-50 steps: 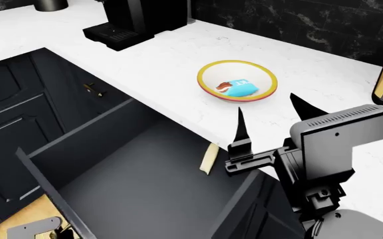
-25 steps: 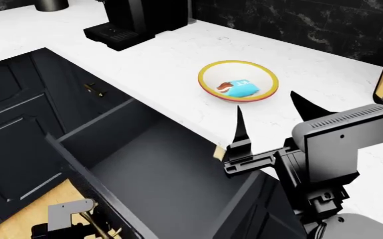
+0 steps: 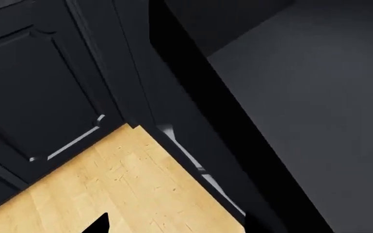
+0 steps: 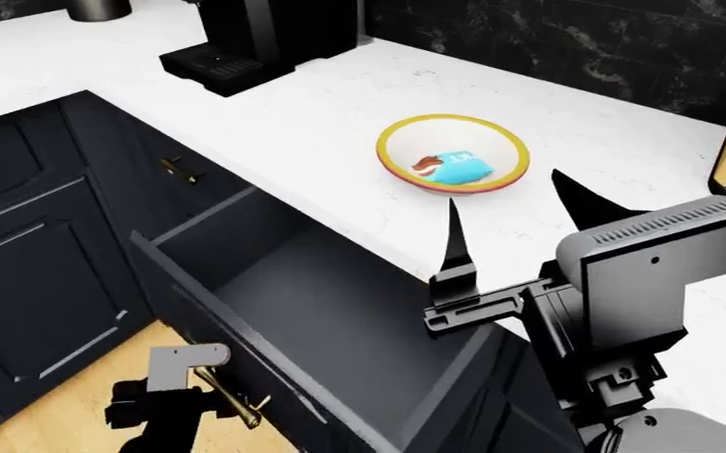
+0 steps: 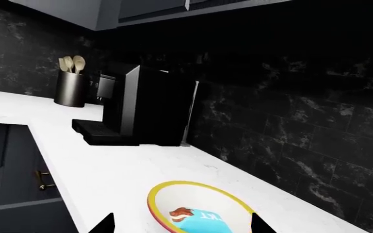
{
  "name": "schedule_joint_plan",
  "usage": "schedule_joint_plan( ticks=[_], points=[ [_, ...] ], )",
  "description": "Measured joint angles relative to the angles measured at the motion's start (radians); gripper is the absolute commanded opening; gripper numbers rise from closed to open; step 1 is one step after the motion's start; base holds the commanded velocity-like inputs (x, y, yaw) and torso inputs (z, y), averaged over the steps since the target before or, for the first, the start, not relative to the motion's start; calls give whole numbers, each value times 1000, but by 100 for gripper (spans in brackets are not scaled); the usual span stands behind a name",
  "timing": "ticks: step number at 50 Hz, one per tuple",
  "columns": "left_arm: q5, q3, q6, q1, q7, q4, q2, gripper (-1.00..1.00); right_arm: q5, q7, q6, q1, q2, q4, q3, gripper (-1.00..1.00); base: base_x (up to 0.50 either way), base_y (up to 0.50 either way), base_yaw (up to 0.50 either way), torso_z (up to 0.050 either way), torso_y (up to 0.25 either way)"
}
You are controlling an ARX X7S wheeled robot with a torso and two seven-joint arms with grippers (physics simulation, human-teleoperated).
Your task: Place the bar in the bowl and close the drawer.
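The bar [image 4: 455,166] is lying inside the bowl [image 4: 452,154], blue wrapper w/ the brown-red end pointing toward the coffee machine [image 4: 261,36]. The bowl is sitting on the white table [image 4: 325,109], back from the front edge & toward the dark tiled wall. In the right wrist view the bowl [image 5: 199,206] & bar [image 5: 199,218] are showing low in frame, w/ the coffee machine [image 5: 141,107] and a dark pot of wooden spoons [image 5: 71,85] further along the table by the wall.

The right claw [image 4: 514,222] is hovering over the table's front edge, just nearer the robot than the bowl, not touching it. Its two black fingers are spread wide, released, nothing between them; the bar is lying well clear beyond the tips.

The drawer [image 4: 325,330] is standing partly open below the table's front edge, dark inside, nothing visible in it. Its gold handle [image 4: 230,396] is on the front panel, and the left claw [image 4: 167,401] is sitting right at that handle, low at the drawer front above the wood floor [image 4: 60,415]. Whether it's clenched on the handle or just pressing: can't tell, fingers aren't clear in either view. The left wrist view is showing the drawer's front panel [image 3: 199,145] & inside, a panelled cabinet door [image 3: 37,97], floor & just the two black fingertips at the bottom edge.
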Motion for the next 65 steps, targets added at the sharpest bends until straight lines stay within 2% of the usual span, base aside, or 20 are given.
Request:
schedule_joint_plan(
  ticks=[12,19,24,29,38,46,55,65],
  points=[
    [1,106,55,-140,-46,-207,6,100,22,12,11,22,1,-1,2,100,0,0,0,2,4],
    [-95,244,130,-242,-104,-391,2,100,29,16,15,32,1,2,0,100,0,0,0,3,3],
    [-255,416,202,-322,-148,-541,-1,100,33,19,15,34,4,1,1,100,0,0,0,0,2],
    [-503,653,268,-391,-177,-673,5,100,33,20,12,33,7,1,0,100,0,0,0,2,2],
    [-1018,1124,208,-453,-238,-673,-12,100,32,20,4,25,17,0,3,100,0,0,0,5,6],
    [-1321,1443,227,-486,-262,-673,-21,100,35,23,-4,19,27,-4,9,100,0,0,0,5,6],
    [-1516,1636,286,-489,-269,-673,-22,100,35,26,-14,9,34,-7,12,100,0,0,0,5,7],
    [-1595,1686,324,-481,-272,-673,-19,100,36,30,-18,12,32,-8,7,100,0,0,0,3,5]
  ],
)
